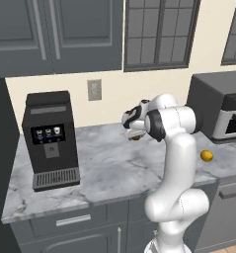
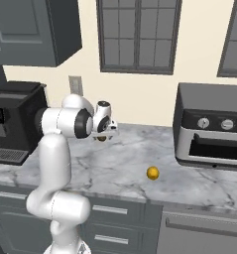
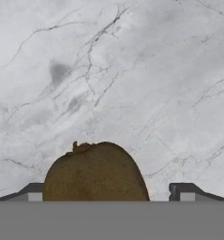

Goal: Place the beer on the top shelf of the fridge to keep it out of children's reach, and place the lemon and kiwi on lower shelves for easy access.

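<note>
The brown kiwi [image 3: 95,171] lies on the marble counter [image 3: 132,70] between the two fingertips of my gripper [image 3: 109,192], which stands open around it, with a gap on its right side. From the base views the gripper [image 1: 134,131] [image 2: 104,132] points down at the back of the counter, and the kiwi [image 1: 135,138] [image 2: 101,138] peeks out under it. The yellow-orange lemon [image 1: 206,155] [image 2: 152,172] rests near the counter's front edge, well to the right of the arm. The beer and the fridge shelves are out of view.
A black coffee machine [image 1: 50,138] [image 2: 13,119] stands on the counter's left. A grey toaster oven [image 1: 223,111] [image 2: 211,126] stands on the right. A tall dark grey fridge side [image 1: 0,163] borders the counter at the far left. Drawers run below the counter edge.
</note>
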